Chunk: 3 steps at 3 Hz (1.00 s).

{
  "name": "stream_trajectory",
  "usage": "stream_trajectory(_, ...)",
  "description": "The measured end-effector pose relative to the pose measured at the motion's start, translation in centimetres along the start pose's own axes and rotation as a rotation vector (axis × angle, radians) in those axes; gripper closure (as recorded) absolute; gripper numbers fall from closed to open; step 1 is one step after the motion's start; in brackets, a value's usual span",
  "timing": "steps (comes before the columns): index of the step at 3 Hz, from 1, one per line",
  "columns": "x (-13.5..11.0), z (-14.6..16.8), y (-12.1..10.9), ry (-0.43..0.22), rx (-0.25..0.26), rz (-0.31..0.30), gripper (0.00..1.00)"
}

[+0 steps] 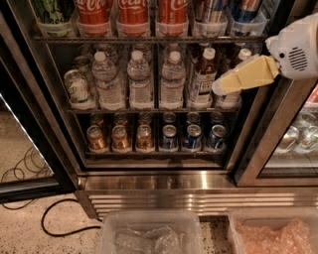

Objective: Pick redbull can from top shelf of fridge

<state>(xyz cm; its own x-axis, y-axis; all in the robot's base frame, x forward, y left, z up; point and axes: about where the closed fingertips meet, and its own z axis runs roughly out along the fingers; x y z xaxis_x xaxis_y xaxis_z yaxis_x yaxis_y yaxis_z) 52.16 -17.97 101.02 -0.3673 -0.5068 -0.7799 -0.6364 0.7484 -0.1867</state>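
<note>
Hovering before the bottle rack (149, 111), the pincer (222, 87) sits below two redbull cans (210, 10).

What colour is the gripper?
Pale yellow; camera view shows the gripper at right end of bottle shelf.

White Coca-Cola script shows in part on three red cans (133, 10) along the left and middle of the top shelf (149, 38). Other labels cannot be read. The gripper (221, 87) hangs by the right edge of the middle rack (149, 111).
</note>
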Motion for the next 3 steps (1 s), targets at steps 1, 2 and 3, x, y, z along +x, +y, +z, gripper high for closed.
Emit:
stream_trajectory(1, -1.7, 1.7, 1.1, -0.066, -0.003, 0.049, 0.0)
stream_trajectory(2, -4.2, 3.0, 2.0, -0.163, 0.007, 0.109, 0.0)
stream_trajectory(3, -6.1, 3.9, 2.6, -0.244, 0.023, 0.16, 0.0)
